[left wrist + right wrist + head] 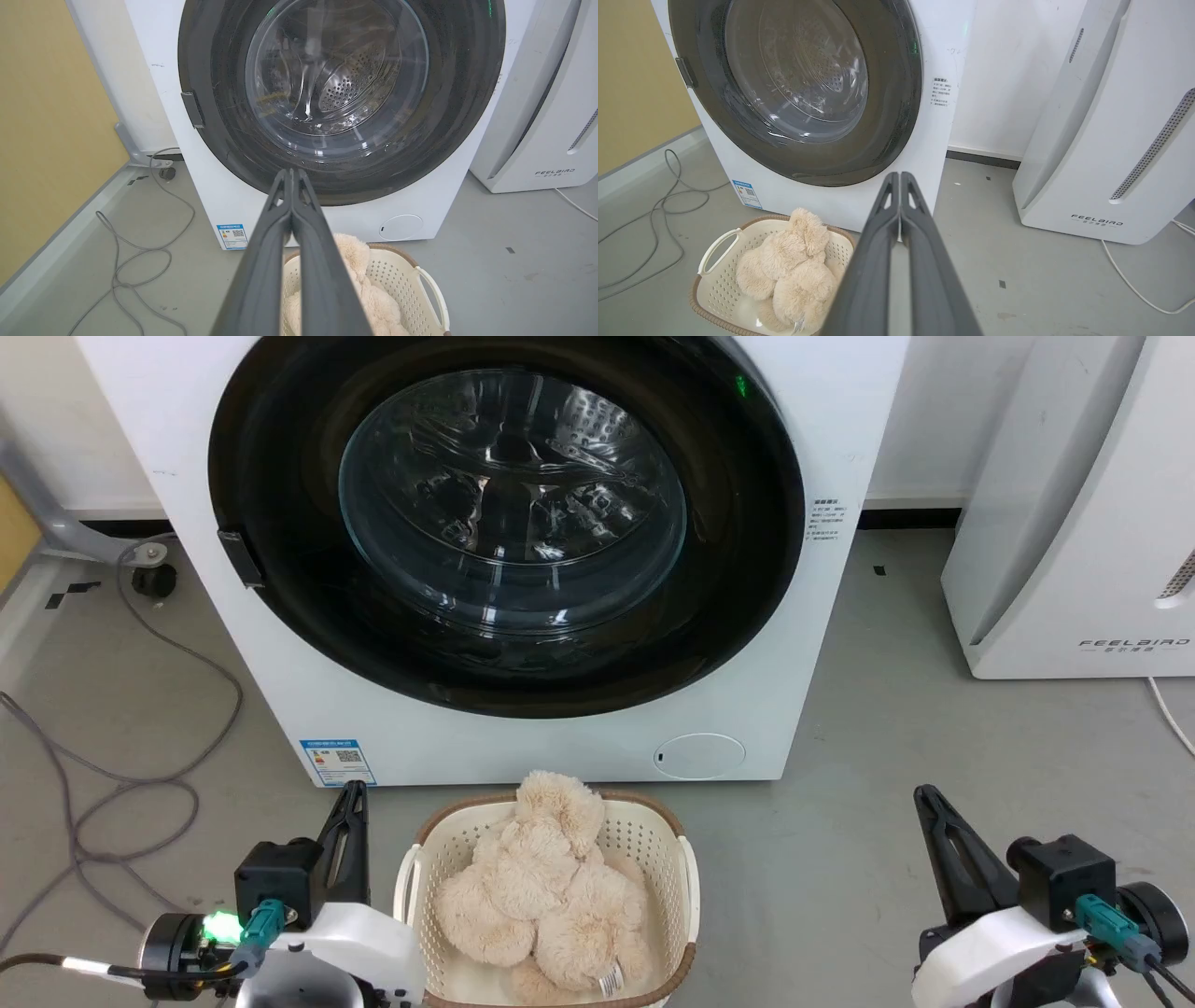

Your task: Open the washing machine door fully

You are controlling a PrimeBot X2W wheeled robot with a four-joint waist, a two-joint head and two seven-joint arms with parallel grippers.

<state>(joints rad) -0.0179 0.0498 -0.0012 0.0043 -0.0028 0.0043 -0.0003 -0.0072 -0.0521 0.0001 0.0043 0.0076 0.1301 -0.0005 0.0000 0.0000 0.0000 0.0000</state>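
The washing machine door (504, 523) sits shut at twelve o'clock, flush on the washing machine (523, 751); the grey floor (840, 859) carries a basket (688, 868) at six, cables (121, 803) at nine, a white appliance (1074, 523) at two; left gripper (353, 798) and right gripper (924, 800) hover with jaws together.

"FEELBIRD" on white appliance (1074, 523); blue sticker (337, 762) on washing machine (523, 747): print illegible.
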